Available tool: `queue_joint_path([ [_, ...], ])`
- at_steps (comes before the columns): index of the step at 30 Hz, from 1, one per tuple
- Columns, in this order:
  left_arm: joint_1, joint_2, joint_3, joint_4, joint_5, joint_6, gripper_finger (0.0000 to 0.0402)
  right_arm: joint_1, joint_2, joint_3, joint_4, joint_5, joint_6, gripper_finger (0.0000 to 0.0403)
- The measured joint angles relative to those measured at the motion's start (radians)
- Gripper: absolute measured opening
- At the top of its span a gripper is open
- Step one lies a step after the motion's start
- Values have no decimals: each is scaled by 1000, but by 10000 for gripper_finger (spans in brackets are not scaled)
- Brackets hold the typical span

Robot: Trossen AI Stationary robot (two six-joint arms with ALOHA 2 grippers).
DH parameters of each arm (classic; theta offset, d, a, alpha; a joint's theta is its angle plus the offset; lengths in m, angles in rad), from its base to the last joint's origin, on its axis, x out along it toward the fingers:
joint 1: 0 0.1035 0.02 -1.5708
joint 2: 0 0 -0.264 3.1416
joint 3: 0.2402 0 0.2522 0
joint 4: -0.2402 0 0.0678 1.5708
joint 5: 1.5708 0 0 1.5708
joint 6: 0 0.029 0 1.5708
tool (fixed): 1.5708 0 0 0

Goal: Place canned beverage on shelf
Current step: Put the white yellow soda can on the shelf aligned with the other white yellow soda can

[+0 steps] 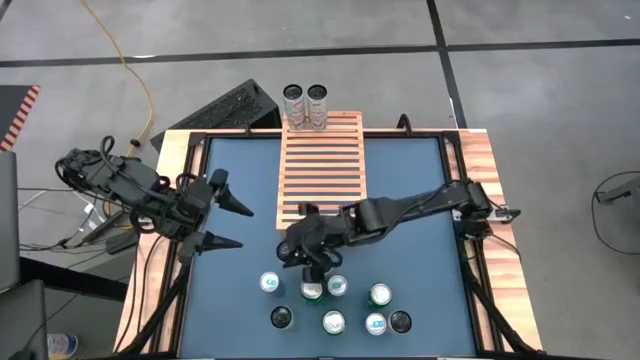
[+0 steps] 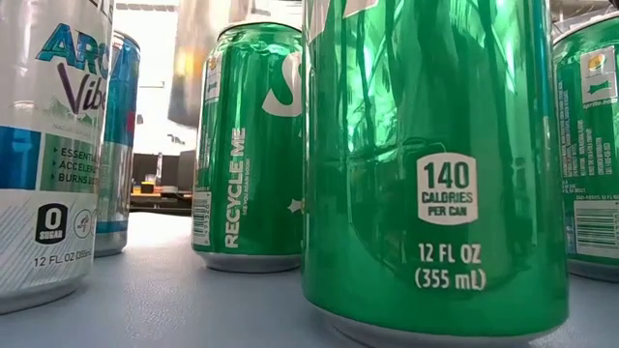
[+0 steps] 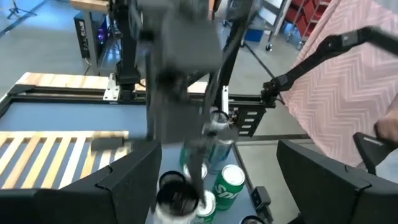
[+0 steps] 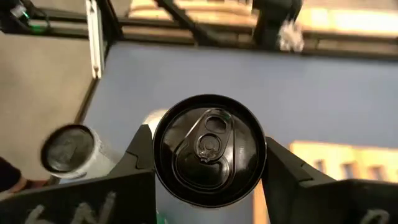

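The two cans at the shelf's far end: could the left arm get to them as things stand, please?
Probably yes: the left pincer is open and empty, and bare shelf and table lie between it and the two cans.

The high view looks straight down on the whole table [image 1: 240, 190]. The low view sits at tabletop level, very near the cans [image 2: 435, 164], facing the room. The left wrist view looks across the rack [image 3: 56, 152] toward the can cluster. The right wrist view looks down, close onto one can top [image 4: 208, 149], toward nine o'clock on the table.
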Motion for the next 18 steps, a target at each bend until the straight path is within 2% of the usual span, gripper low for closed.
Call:
queue_joint_path([
  [6,0,0,0,-56,-63,9,306,0,2,222,-200,1,-76,152],
  [9,0,1,0,-75,-112,11,306,0,-5,331,-212,6,-115,152],
  [12,4,17,0,-72,-131,24,306,-2,-46,310,-127,12,-148,152],
  [18,3,47,0,-47,-116,34,306,-12,-55,328,-109,54,-188,152],
])
